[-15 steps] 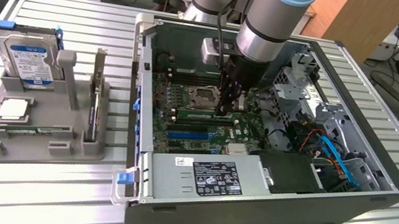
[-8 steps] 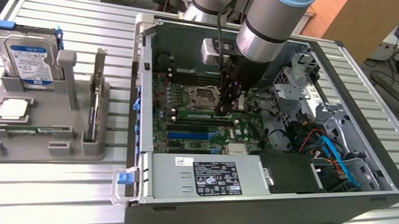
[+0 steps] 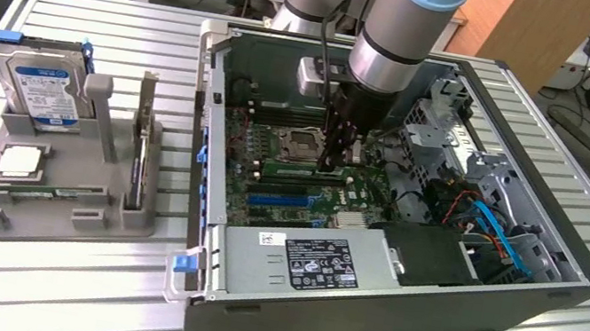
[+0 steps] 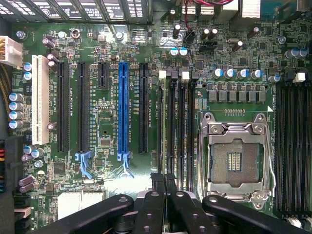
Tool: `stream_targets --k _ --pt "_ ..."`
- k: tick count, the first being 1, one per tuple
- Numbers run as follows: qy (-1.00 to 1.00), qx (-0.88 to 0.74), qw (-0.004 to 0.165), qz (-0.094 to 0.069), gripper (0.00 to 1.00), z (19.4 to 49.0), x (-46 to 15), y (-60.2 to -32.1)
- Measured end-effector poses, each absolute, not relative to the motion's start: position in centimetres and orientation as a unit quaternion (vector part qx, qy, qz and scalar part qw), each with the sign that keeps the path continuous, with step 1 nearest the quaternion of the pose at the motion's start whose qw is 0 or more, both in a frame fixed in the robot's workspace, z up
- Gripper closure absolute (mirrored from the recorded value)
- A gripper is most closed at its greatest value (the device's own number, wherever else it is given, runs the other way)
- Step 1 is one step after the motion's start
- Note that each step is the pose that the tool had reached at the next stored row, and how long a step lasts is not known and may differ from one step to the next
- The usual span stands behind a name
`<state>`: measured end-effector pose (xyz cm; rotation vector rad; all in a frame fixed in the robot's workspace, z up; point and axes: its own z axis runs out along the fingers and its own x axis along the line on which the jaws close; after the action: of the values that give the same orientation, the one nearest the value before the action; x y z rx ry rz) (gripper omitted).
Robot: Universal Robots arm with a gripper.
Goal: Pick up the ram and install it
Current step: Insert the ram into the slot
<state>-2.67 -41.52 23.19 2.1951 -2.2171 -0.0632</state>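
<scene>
The ram seems to be held upright in the gripper, whose fingers are pressed together on it just above the motherboard's memory slots.

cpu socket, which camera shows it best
The wrist view: it looks straight down on the cpu socket, so the metal frame and contact grid are plain. The exterior view has it farther off, at a slant.
</scene>
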Motion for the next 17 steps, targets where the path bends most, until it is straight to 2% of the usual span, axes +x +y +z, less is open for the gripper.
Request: stream_targets --k 17 --pt "-0.71 0.704 0.01 -0.02 0.9 23.1 -2.63 -41.51"
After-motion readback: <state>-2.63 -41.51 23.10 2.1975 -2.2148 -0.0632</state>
